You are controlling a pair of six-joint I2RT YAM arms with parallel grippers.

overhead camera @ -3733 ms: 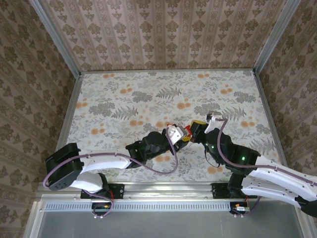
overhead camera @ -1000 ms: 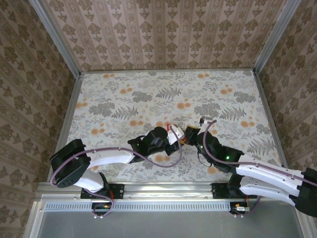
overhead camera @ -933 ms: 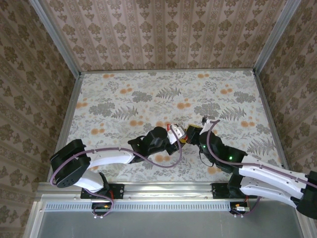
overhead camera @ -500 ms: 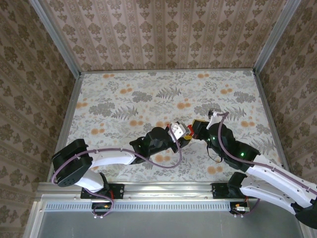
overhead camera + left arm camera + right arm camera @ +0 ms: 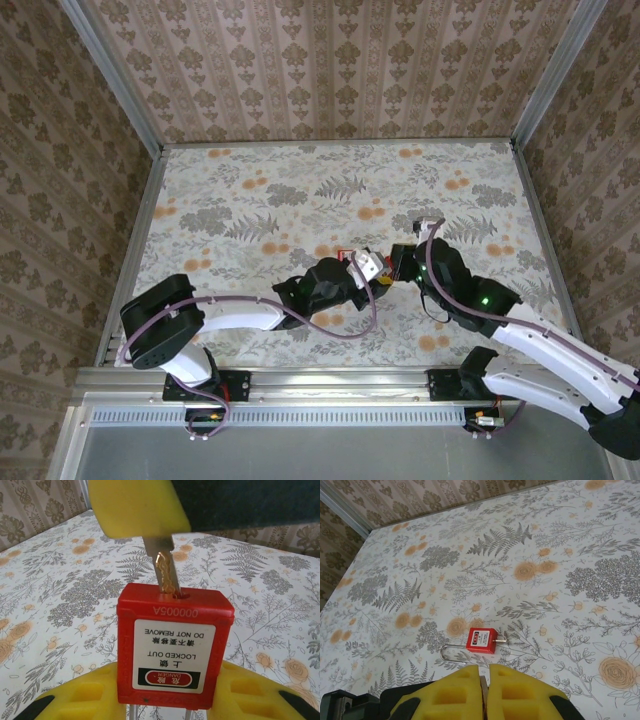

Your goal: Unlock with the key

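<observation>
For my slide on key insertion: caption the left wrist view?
Left fingers grip a red padlock, a key partly in its keyhole, floral table behind.

**Twin arms: external finish and fittings**

The left arm (image 5: 235, 316) and the right arm (image 5: 545, 345) are each built from white moulded link covers joined by rounded black joint housings. A purple cable (image 5: 338, 337) is routed outside each arm, from the shoulder housing to the wrist. Green indicator lights (image 5: 487, 299) are lit on the black housings of the right arm. A small white camera block (image 5: 366, 264) is fitted at each wrist. Each base is bolted to a black bracket (image 5: 215, 384). The left fingers (image 5: 85, 700) and right fingers (image 5: 520, 692) are faced in yellow, with rectangular recesses moulded into them, and are carried on black mounts (image 5: 342, 701).
</observation>
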